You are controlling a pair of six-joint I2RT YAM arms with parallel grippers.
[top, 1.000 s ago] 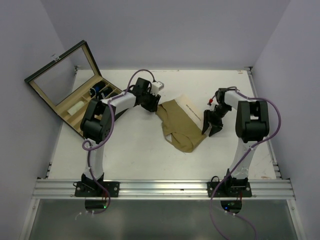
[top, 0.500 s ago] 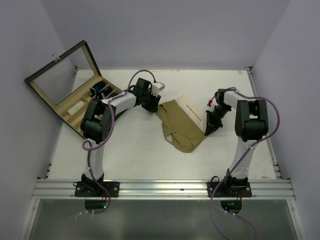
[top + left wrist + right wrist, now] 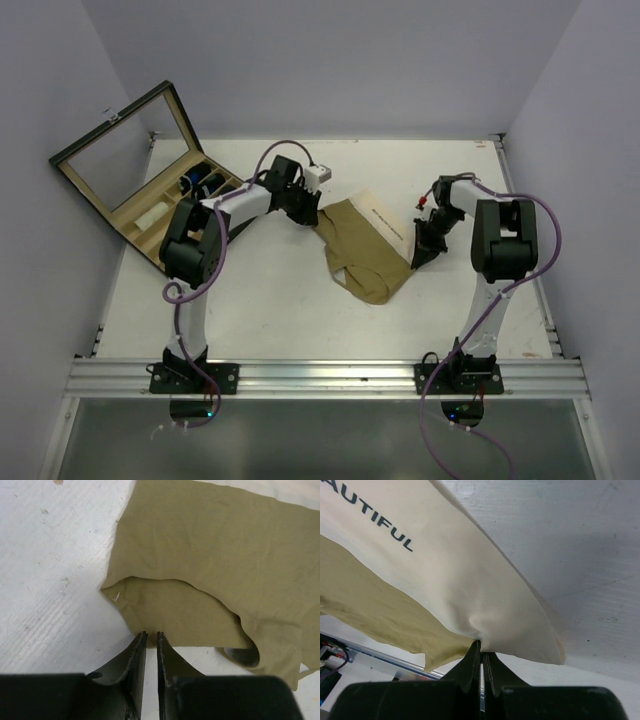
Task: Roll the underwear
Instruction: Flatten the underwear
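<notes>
The olive underwear (image 3: 362, 252) with a cream waistband (image 3: 385, 222) lies spread in the middle of the table. My left gripper (image 3: 311, 215) is closing on its left edge; in the left wrist view the jaws are at the olive hem (image 3: 150, 630). My right gripper (image 3: 417, 255) is shut on the right end of the cream waistband (image 3: 470, 595), which carries dark lettering, and lifts that corner slightly off the table. The olive fabric (image 3: 375, 615) hangs below the band in the right wrist view.
An open wooden box (image 3: 150, 190) with a glass lid and compartments stands at the back left. White walls close the table on three sides. A metal rail (image 3: 320, 375) runs along the near edge.
My right gripper has closed on the waistband's right end and drawn in slightly toward the cloth. The left gripper has stayed on the left edge.
</notes>
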